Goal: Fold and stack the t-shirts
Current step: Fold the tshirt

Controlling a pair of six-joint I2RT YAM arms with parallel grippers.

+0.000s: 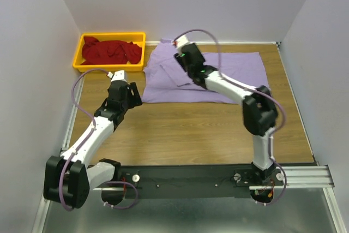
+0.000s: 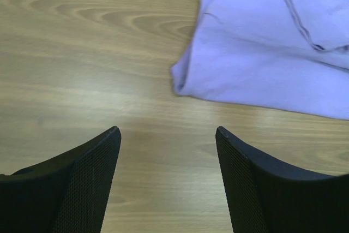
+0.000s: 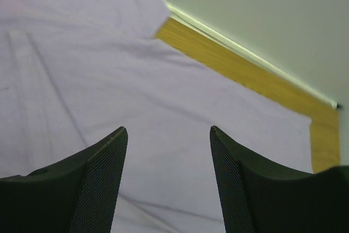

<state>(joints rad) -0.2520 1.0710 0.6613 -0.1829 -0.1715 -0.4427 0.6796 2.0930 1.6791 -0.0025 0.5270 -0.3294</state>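
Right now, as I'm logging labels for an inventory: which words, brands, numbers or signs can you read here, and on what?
None: no text can be read in any view.
The lavender t-shirt, the dark red t-shirt and the yellow bin look plain, and the wooden table shows no marking.

There are two t-shirts: one light purple t-shirt (image 1: 240,66) and one dark red t-shirt (image 1: 109,52). There is one yellow bin (image 1: 112,35) and one wooden bench (image 1: 191,129). There are two pincers, the left pincer (image 2: 168,130) and the right pincer (image 3: 166,129).
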